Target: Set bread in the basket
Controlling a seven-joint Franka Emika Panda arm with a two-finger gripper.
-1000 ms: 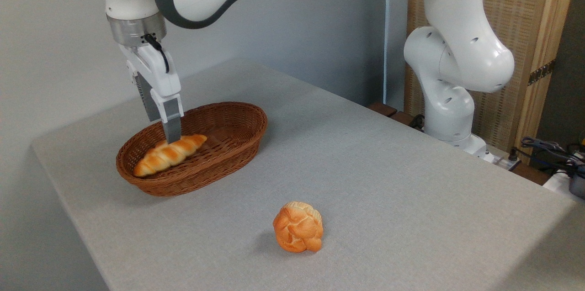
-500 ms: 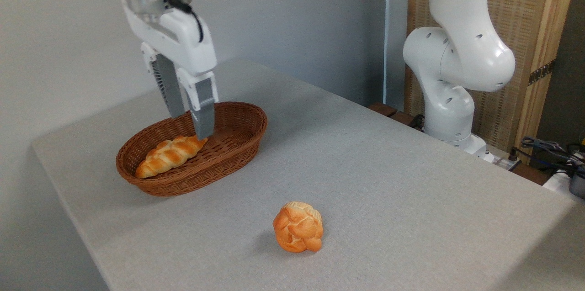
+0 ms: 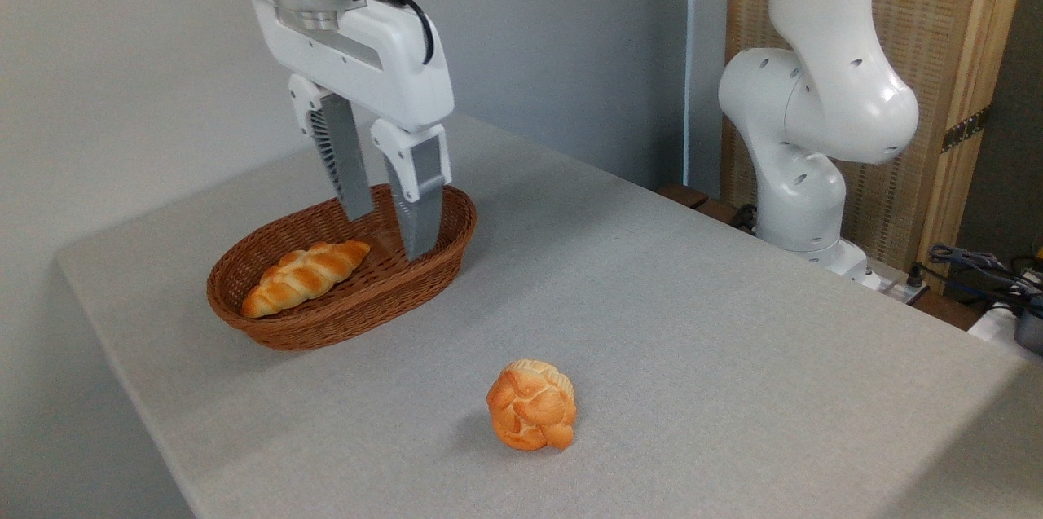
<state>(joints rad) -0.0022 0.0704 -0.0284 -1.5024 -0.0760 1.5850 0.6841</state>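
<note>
Camera: bread [image 3: 304, 277] lying in basket [image 3: 456, 238], left; gripper [image 3: 388, 235] spread, empty, above right end.

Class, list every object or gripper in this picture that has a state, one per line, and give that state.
bread: lying on its side inside the basket, released
basket: upright on the table, holding the bread
gripper: open, empty, above the basket's right end
round bun: resting on the table, outside the basket
table: level, covered in grey cloth
</note>
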